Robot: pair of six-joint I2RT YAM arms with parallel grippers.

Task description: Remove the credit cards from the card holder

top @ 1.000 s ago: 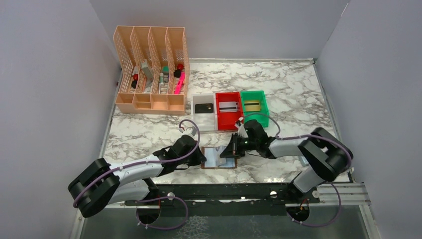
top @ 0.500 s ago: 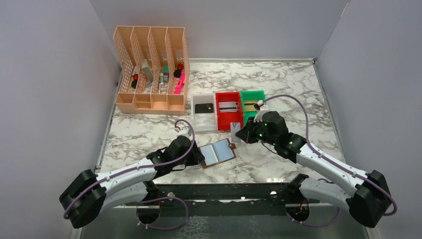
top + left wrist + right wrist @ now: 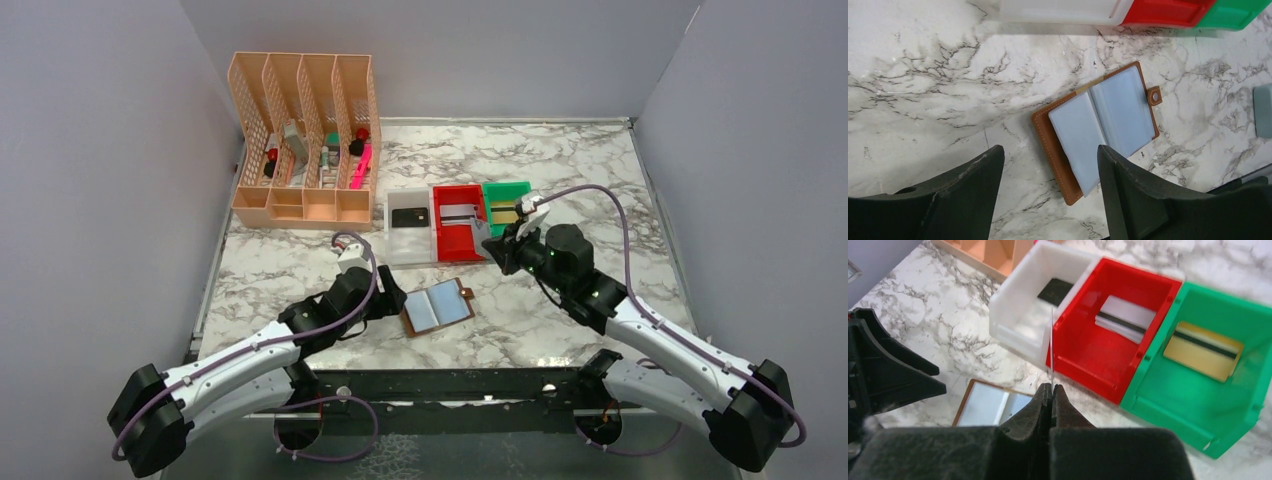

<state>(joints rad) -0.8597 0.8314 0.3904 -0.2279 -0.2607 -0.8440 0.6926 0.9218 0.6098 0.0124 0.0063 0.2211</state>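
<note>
— Brown leather bifold card holder (image 3: 437, 308): where, from above?
— Lying open just ahead of the left gripper (image 3: 396, 305).
— Left wrist?
— Jaws spread wide; holder ahead, between the tips.
— Right wrist?
— Thin pale card (image 3: 1052, 340), edge-on, clamped in the right gripper (image 3: 1052, 386); red plastic bin (image 3: 1088, 374) just beyond.

**Room beside the card holder (image 3: 437, 307), bins behind**

Open on the marble table (image 3: 590, 190) right of the flat card holder. Flanked left by the left gripper (image 3: 1049, 150) (fingers spread). Blocked behind by white bin (image 3: 1013, 325), red bin (image 3: 1088, 375), green bin (image 3: 1168, 410) in a touching row, with the right gripper (image 3: 1052, 387) pinching a credit card (image 3: 1052, 350) at the red bin's near corner.
</note>
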